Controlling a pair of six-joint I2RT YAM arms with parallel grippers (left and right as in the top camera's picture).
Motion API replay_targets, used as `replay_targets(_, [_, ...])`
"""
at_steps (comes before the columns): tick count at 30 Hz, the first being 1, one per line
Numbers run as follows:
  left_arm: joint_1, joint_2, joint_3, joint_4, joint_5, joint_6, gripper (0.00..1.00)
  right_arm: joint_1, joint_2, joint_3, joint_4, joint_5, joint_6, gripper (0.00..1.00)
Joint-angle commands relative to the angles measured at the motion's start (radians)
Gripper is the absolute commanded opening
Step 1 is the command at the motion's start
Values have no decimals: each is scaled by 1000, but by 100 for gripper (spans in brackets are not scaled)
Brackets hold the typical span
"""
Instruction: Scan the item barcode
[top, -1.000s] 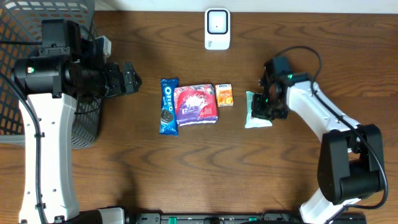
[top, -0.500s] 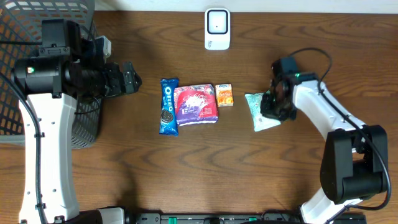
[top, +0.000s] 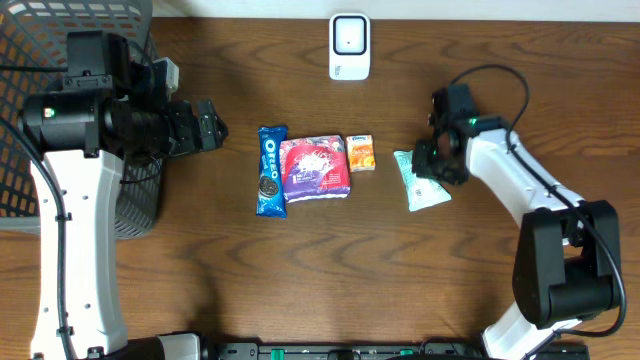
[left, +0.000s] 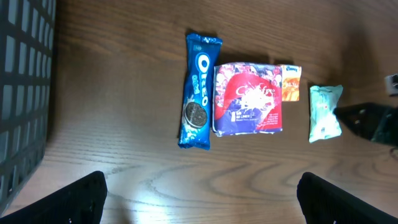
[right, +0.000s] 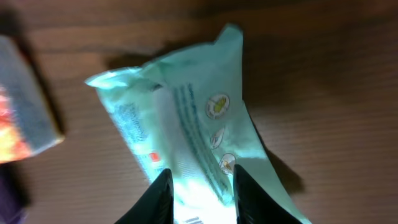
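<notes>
Green packet cut off below, basket cropped at edge

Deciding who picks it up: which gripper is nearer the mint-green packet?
Right. The right gripper hovers directly over the mint-green packet; the left gripper is far off, beyond the other snacks.

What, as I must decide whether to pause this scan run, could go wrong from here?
1. The right gripper has its fingers only slightly apart astride the soft, crinkled green packet; a pinch may slip or crumple it.
2. The edge of a barcode shows on the packet's upper face, so it may reach the scanner facing the wrong way.
3. The orange box lies close by; a sweep could knock it.
</notes>
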Motion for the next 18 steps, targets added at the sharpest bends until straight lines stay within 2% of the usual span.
replay_targets(1, [-2,4,3,-2,-5,13,98,4,5,-84,83,12,16,25])
replay_targets(4, [-2,4,3,-2,-6,13,98,2,5,-109,126,79,17,19])
replay_targets(7, [-2,4,3,-2,-5,13,98,2,-5,-61,79,102,-12,18])
replay_targets(11, [-2,4,3,-2,-6,13,98,2,-24,93,-54,161,-42,34])
replay_targets(15, [-2,4,3,-2,-6,13,98,5,-27,285,-198,167,-82,63])
replay_targets(16, [-2,4,3,-2,-6,13,98,8,-27,324,-226,162,-82,68])
replay_targets(18, [-2,4,3,-2,-5,13,98,21,-27,385,-264,114,-90,71])
